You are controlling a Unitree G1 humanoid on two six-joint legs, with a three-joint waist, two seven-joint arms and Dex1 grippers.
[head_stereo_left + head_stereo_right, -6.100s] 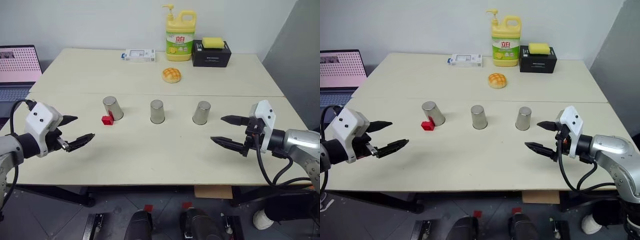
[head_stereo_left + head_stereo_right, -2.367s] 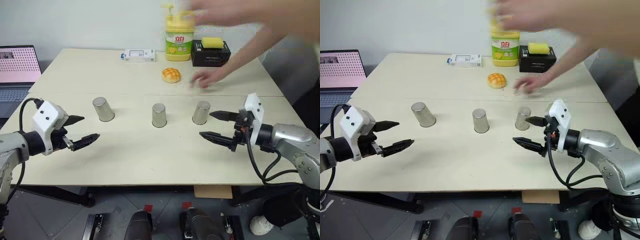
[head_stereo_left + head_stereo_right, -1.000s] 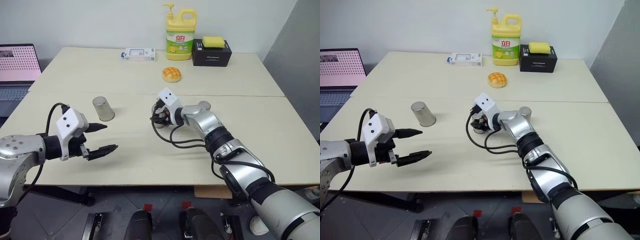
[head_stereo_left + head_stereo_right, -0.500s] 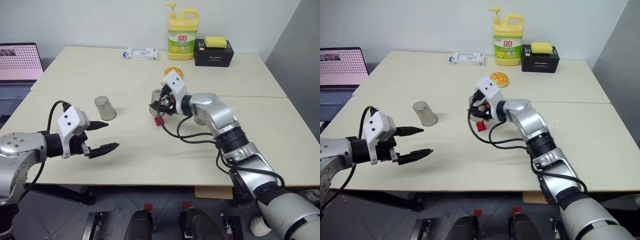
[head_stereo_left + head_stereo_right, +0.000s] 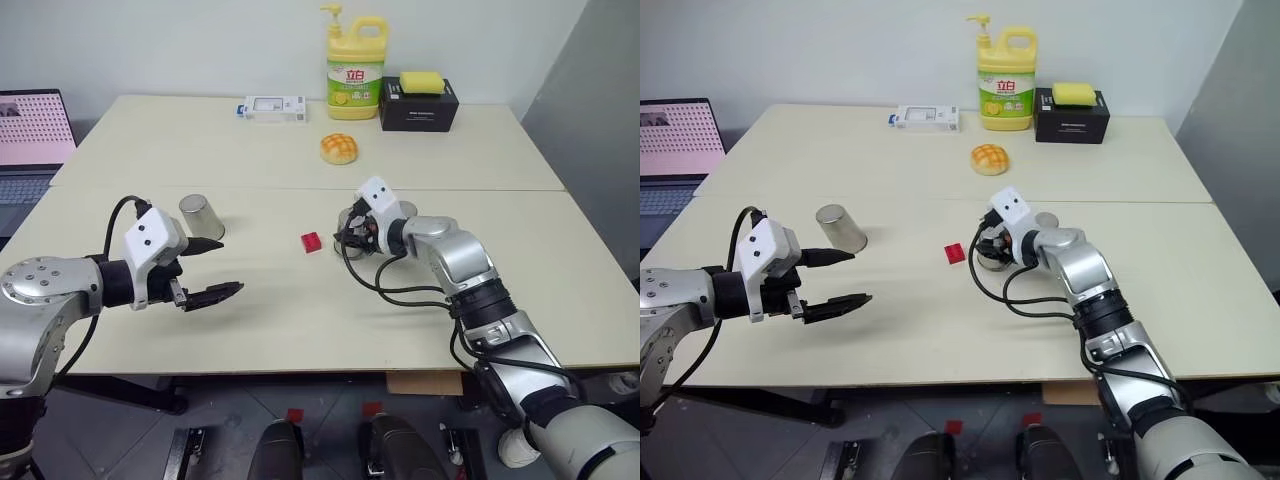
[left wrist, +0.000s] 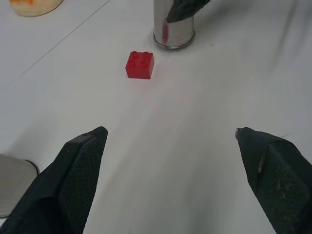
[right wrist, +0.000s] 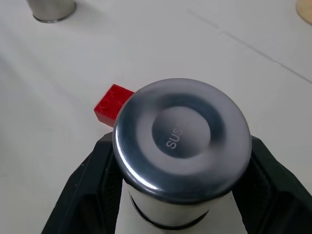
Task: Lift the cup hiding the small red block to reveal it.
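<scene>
Three steel cups stood upside down on the desk (image 5: 150,140), bases up and long axes vertical. One cup (image 5: 991,252), just right of the middle, sat between the fingers of the right hand (image 5: 987,251); the fingers flanked its sides closely, as the right wrist view showed, but whether they gripped it or had slackened could not be told. Its rim rested on the desk in the left wrist view. A second cup (image 5: 1046,221) stood just behind the right wrist, and a third cup (image 5: 200,217) stood well apart on the left.

One small red block (image 5: 311,242) lay uncovered on the desk just left of the flanked cup, studs up, under no cup.

The left hand (image 5: 212,270) hovered near the third cup, fingers spread apart and empty.
</scene>
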